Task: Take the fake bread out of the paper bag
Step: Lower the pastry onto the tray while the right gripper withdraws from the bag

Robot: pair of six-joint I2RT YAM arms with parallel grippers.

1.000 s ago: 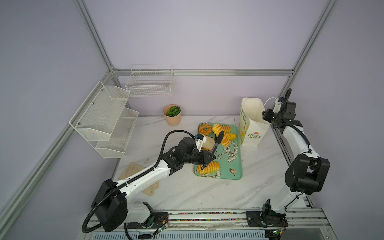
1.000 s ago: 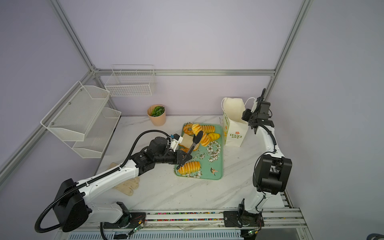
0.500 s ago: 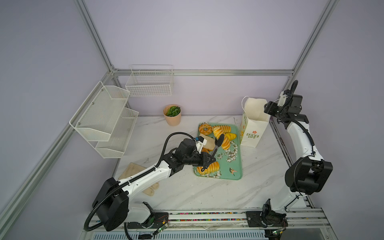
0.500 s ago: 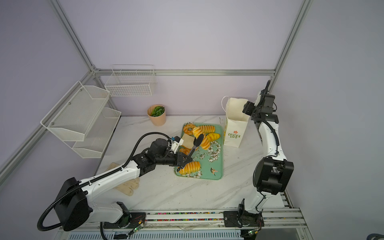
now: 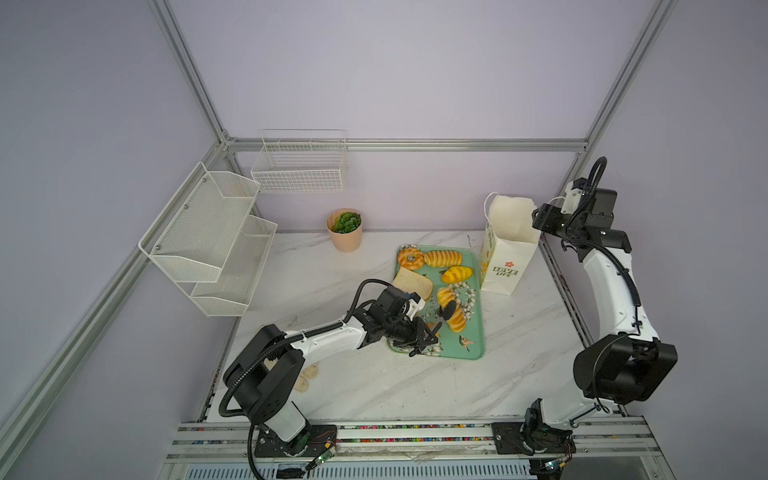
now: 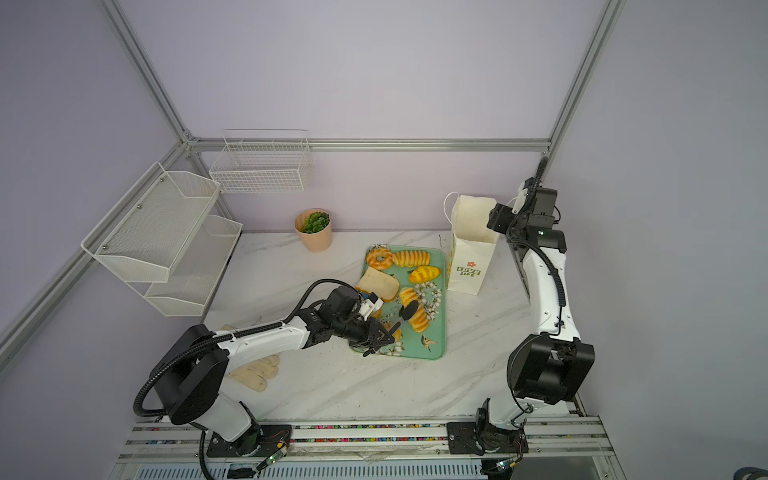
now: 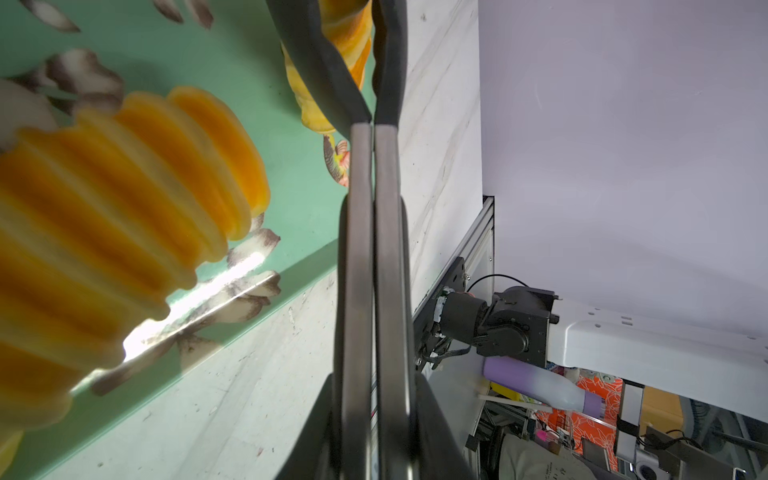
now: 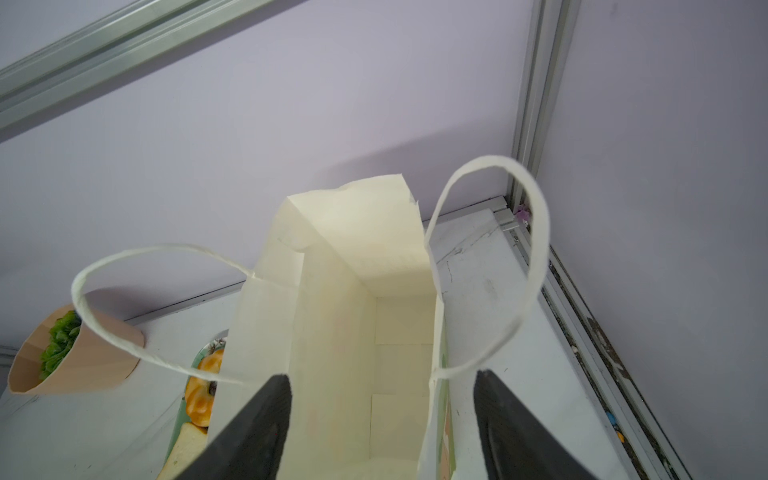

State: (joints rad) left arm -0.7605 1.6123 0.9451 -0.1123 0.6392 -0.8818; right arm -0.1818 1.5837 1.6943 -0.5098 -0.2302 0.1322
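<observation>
Marble counter (image 5: 374, 386), two o'clock: paper bag (image 5: 505, 266) looks empty under the partly open right end effector (image 8: 380, 376); left end effector (image 7: 374, 378), clamped on tongs (image 7: 361, 208), should ease its loaf (image 7: 353, 41) among the fake bread (image 5: 442, 257) on the tray (image 5: 469, 345).

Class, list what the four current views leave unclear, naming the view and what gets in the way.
Paper bag floor, right wrist view: near part cut off by the lower edge and the right pincer; leftover bread cannot be ruled out.
Tongs' tips, left wrist view: cut off by the frame edge; contact with bread unclear.
Loaf under the left wrist, in both top views: mostly covered.
Beige object, in a top view: partly under the left arm.
</observation>
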